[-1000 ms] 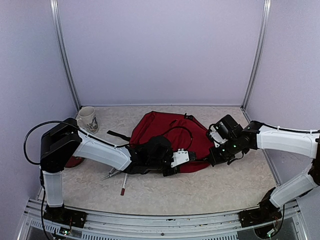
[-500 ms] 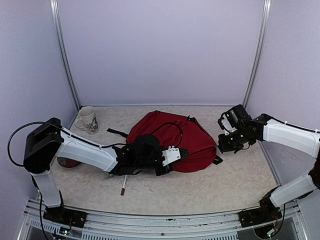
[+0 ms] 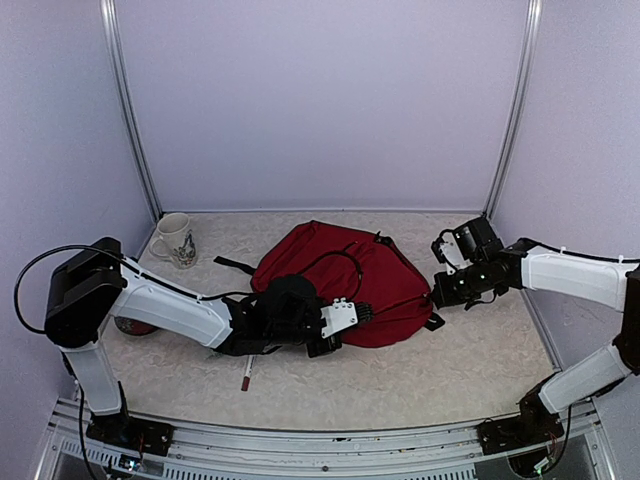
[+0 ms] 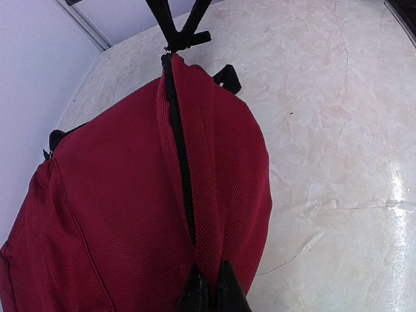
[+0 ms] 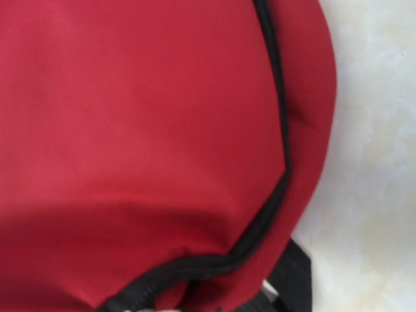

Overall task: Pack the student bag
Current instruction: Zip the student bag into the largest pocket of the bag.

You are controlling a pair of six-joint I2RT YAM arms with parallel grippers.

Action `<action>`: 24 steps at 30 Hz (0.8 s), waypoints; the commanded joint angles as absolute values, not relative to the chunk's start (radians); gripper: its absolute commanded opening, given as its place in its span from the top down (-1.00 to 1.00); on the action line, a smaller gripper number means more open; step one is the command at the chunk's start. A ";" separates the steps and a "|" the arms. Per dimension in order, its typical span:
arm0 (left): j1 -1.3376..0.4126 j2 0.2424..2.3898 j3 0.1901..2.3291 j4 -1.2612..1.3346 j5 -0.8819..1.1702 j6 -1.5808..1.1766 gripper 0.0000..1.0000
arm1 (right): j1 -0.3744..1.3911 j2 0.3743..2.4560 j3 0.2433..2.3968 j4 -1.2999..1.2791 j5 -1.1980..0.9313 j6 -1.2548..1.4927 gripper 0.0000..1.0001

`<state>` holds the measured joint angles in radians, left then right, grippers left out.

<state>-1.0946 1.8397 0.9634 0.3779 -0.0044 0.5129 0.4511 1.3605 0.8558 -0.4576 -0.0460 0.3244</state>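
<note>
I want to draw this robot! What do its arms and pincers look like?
The left arm and right arm are white tubes with chunky black joints. A thin black cable loops off the left one. The left pincer and right pincer are black.

Back wall (image 3: 320, 100): plain pale lilac panel, evenly lit.
Side walls (image 3: 50, 150): the same lilac, joined to the back wall by upright metal posts (image 3: 128, 110).
Worktop (image 3: 400, 370): beige, marbled, with soft glare (image 4: 396, 195) in the left wrist view.
Near edge: grey metal rail (image 3: 320, 440).
</note>
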 commanded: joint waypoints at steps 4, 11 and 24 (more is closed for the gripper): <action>-1.106 1.786 0.951 0.304 0.004 0.516 1.00 | 0.422 1.435 0.872 -0.406 -0.084 0.309 1.00; -1.102 1.724 0.949 0.236 0.020 0.451 0.94 | 0.527 1.471 0.741 -0.294 -0.274 0.431 1.00; -1.034 1.509 0.850 0.254 0.119 0.458 -0.70 | 0.808 1.533 0.792 -0.023 -0.428 0.649 1.00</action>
<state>-0.9794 1.6367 0.8772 0.1974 -0.0120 0.4492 0.7895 1.5558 0.7460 -0.1200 -0.3477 0.5903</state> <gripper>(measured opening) 0.831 0.004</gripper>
